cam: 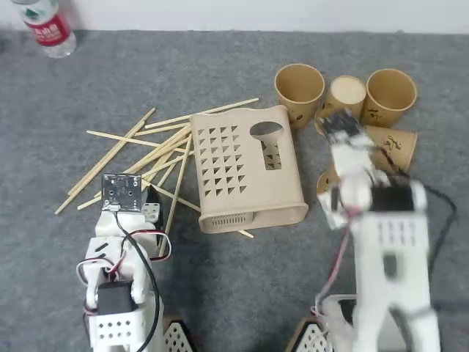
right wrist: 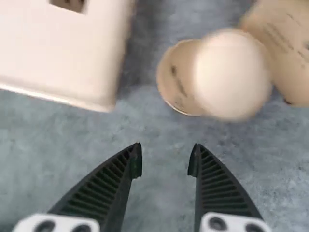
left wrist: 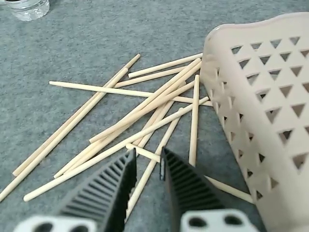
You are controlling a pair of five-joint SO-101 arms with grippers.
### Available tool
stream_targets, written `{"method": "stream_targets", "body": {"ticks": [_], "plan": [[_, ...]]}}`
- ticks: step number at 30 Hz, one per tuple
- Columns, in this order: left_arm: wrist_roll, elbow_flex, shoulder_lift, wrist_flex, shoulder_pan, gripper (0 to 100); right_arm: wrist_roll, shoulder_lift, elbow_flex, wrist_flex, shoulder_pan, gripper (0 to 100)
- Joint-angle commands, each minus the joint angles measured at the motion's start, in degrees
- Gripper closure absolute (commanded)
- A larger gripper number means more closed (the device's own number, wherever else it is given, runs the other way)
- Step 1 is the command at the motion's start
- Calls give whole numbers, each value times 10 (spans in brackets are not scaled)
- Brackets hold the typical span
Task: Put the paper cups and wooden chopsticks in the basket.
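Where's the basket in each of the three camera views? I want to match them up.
High view: the basket lies mid-table, between the chopsticks and the paper cups.
Left wrist view: the basket's triangle-holed wall stands beside the chopsticks.
Right wrist view: a pale corner of the basket sits across from a tipped paper cup.
Shared landmark: the grey mat under everything.
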Motion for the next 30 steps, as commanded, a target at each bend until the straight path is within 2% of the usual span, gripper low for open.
{"method": "stream_targets", "body": {"ticks": [1, 9, 17, 21, 30], "plan": [[6, -2, -11, 4, -2, 920, -38, 117, -155, 22, -27, 828], [5, -2, -11, 1, -1, 920, -43, 281, -402, 4, -52, 828], [5, -2, -11, -1, 0, 920, -47, 516, -618, -2, -106, 818], [5, -2, -11, -1, 0, 920, -43, 619, -709, 8, -126, 769], [4, -2, -11, -2, 23, 920, -42, 750, -834, 19, -118, 768]]}}
